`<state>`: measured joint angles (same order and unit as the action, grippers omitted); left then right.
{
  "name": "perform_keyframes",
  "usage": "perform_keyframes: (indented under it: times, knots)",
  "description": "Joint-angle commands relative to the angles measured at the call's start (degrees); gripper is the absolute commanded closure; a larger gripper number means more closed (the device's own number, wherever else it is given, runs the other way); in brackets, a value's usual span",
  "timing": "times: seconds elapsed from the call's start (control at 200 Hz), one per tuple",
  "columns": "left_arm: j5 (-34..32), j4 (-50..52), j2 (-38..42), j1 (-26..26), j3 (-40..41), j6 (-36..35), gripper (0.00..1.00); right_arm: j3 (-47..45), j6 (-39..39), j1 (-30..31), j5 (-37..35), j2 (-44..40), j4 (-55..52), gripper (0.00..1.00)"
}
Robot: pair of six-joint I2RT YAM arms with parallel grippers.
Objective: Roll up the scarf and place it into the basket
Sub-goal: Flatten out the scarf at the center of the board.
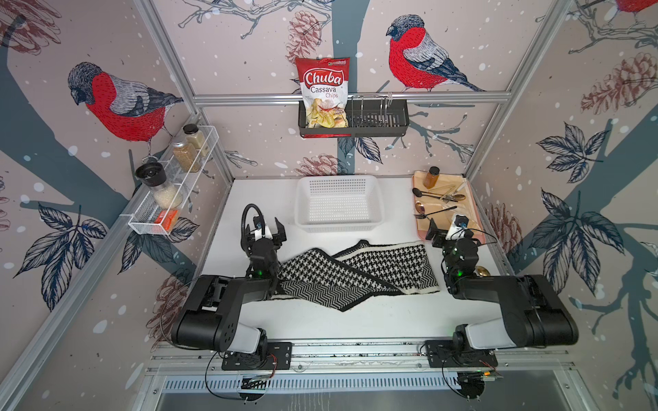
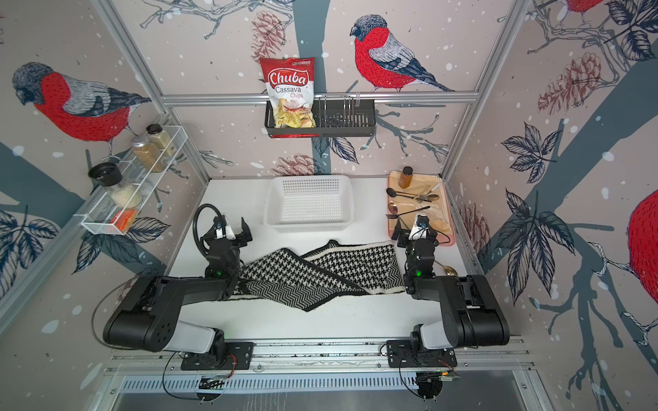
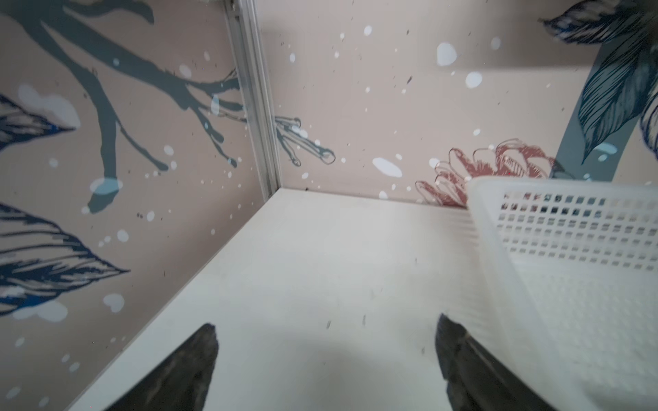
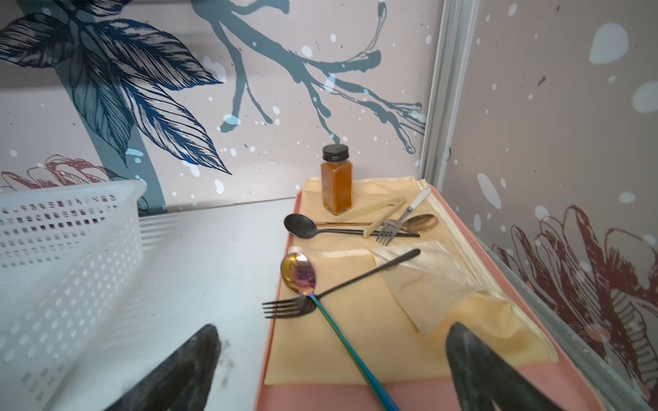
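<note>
While the white surface (image 1: 320, 320) carries the scarf (image 1: 356, 274) unrolled and loosely folded between both arms, the basket (image 1: 338, 225) sits behind it, not touching. Left gripper (image 3: 325, 323) and right gripper (image 4: 333, 326) both spread wide, holding nothing.

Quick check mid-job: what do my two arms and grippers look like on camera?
The left arm and right arm are matte black, each with a white segment near the base and a green light near the wrist. The left gripper and right gripper have dark tapered fingers. Thin black cables trail from the bases.
</note>
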<state>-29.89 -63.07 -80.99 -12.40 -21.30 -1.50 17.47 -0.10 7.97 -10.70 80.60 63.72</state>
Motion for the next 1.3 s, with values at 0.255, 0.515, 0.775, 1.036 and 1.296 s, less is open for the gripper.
perform_keyframes:
  times: [0.255,0.515,0.775,1.036,1.296]
  knots:
    - [-16.29,66.13,3.69,-6.64,-29.40,31.38,0.02,16.58,4.39,16.80,-2.20,-4.46,-37.26,0.00]
    - [-1.22,93.55,0.53,-6.39,-39.29,39.02,0.03,22.55,14.55,26.08,13.94,-1.82,-55.02,0.00]
    - [19.30,93.53,10.41,-4.49,-25.13,46.56,0.02,27.22,17.56,40.40,12.57,5.34,-62.45,0.00]
    - [20.36,95.13,15.41,-4.52,-15.28,56.67,0.03,27.05,21.47,45.11,11.20,8.66,-61.70,0.00]
    - [13.11,89.93,11.70,-2.45,-12.23,59.46,0.54,27.55,21.81,44.77,8.79,12.19,-64.03,0.00]
